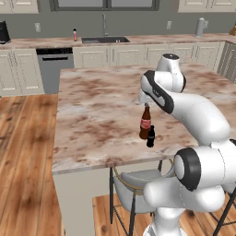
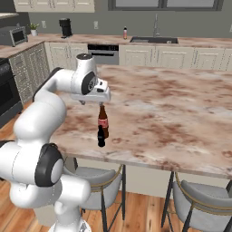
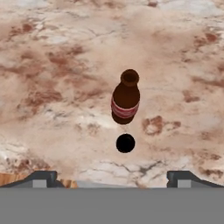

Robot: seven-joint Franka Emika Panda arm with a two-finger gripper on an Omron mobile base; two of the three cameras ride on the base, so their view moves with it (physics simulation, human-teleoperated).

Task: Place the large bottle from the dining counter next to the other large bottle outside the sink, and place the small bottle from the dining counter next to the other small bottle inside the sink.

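- Near the middle of the left base view, the brown bottle (image 1: 145, 121) stands upright on the marble counter (image 1: 92, 115), close to the counter's near edge.
- Just beside it, on the side toward the edge, stands the small black bottle (image 1: 150, 136); whether the 2 touch I cannot tell.
- Directly above the brown bottle's neck hangs the tool (image 2: 92, 102), apart from it and pinching nothing.
- From the hand view, the brown bottle (image 3: 126, 97) sits at frame center with the small black bottle (image 3: 125, 143) below it, and the 2 fingertips (image 3: 42, 177) at the bottom corners are spread wide.
- Far at the upper left of the left base view, a pinkish bottle (image 1: 75, 34) stands on the wall counter, left of the sink (image 1: 105, 40).
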